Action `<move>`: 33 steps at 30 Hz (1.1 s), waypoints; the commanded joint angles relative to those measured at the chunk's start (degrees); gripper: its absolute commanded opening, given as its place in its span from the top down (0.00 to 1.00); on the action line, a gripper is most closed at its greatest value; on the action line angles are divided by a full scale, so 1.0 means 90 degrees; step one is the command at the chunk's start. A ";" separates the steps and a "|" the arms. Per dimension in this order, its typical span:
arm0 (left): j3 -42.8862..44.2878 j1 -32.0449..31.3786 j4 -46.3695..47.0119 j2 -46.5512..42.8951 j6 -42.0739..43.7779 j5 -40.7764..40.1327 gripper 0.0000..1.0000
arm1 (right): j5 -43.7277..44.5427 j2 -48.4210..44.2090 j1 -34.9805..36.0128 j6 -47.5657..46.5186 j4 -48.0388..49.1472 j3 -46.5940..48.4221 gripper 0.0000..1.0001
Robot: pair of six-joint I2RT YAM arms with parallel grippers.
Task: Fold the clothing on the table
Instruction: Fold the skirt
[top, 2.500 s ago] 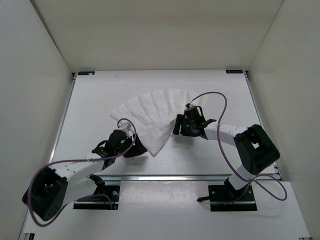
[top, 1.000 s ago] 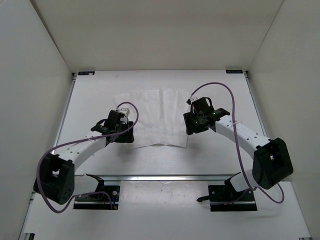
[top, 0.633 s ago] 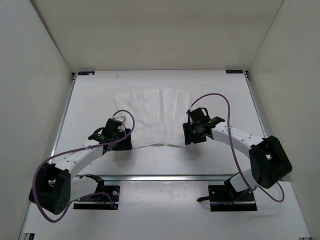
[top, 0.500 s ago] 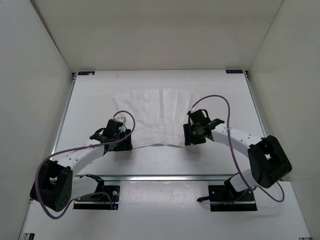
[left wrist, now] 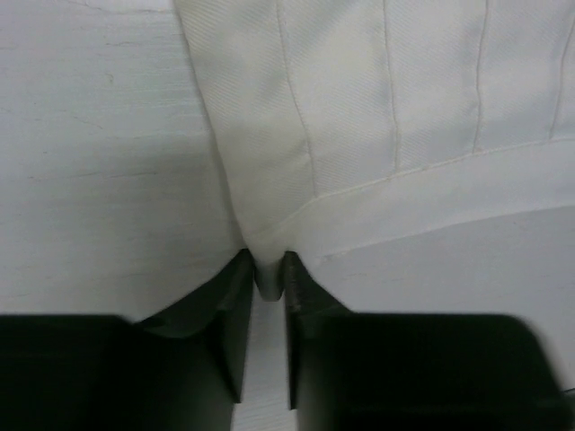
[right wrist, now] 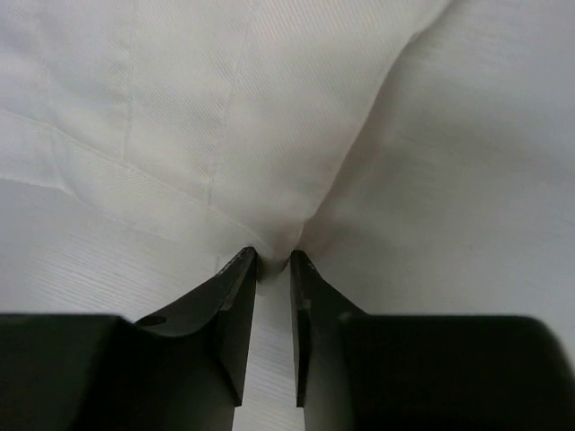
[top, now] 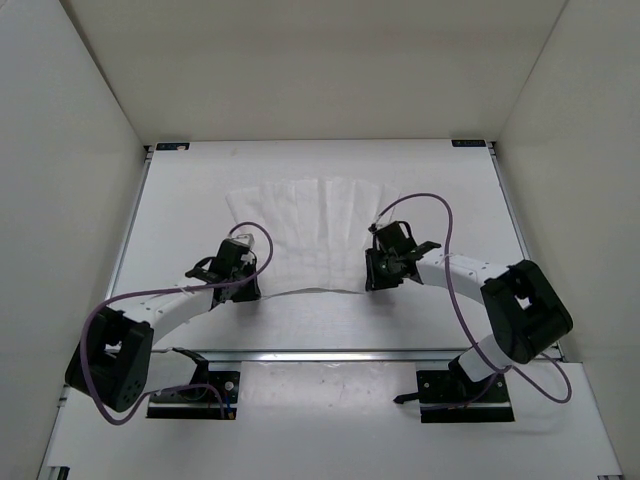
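Top external view: the thin white textured cloth garment with parallel crease lines (top: pixel 310 225) lay spread in a shallow fan on the middle of the large flat white tabletop (top: pixel 180 200), its near edge running between the two arms.
Left tool (top: pixel 248 284): it stood at the garment's near left corner. A couple of seconds before, its jaws were wide; it had since closed them on that corner.
Left wrist view: the two black fingers (left wrist: pixel 235 296) were nearly together with a pinch of the hem between them, and the fabric rose in a small peak at the tips.
Right tool (top: pixel 372 277): it stood at the near right corner, and it too had gone from wide to clamped about two seconds before.
Right wrist view: the black fingers (right wrist: pixel 235 305) held a tuck of the cloth edge, and soft folds ran out from the pinch across the fabric.
Garment since earlier: a couple of seconds before, it narrowed to a point toward the near side. It had since been spread flatter, and its outline barely shifted in the last half second.
Meaning for the task: both near corners looked secured, so the grasp step seemed finished, with no fold yet laid. The likely next move was to lift the near edge and carry it toward the far edge, both arms keeping pace so the thin fabric would not skew.
Risk: each pinch held little cloth, so a corner could pull free.
Containers: none was in view, and the garment on the tabletop was the only thing resting on anything.
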 commanded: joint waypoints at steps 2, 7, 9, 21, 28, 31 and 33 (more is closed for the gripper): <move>-0.0072 0.0094 0.0276 0.0026 0.0008 -0.0031 0.88 | -0.0098 0.0391 0.0086 -0.0101 0.0239 0.0141 0.91; 0.0210 0.0007 0.0141 -0.0062 0.0134 -0.0128 1.00 | -0.0079 0.0217 0.0124 -0.0276 -0.0091 0.0453 1.00; 0.0804 0.0094 -0.0239 -0.0276 0.0290 -0.0158 1.00 | 0.0058 -0.0144 0.0116 -0.0423 -0.0296 0.0697 1.00; 0.6274 -0.0345 -0.3687 -0.0999 0.0663 -0.0403 1.00 | 0.0244 -0.2635 0.0476 -0.0775 -0.2522 0.3811 1.00; 0.6951 0.0279 -0.3786 -0.1108 0.0700 0.0280 1.00 | -0.0477 -0.2326 -0.0011 -0.0959 -0.3061 0.4780 0.99; 0.6501 0.0348 -0.3406 -0.0611 0.0769 0.0360 1.00 | -0.0615 -0.1478 -0.0372 -0.1310 -0.3178 0.5345 1.00; 0.6558 0.0484 -0.3133 0.0052 0.0818 0.0485 1.00 | -0.0751 -0.0872 -0.0655 -0.1448 -0.3082 0.5900 1.00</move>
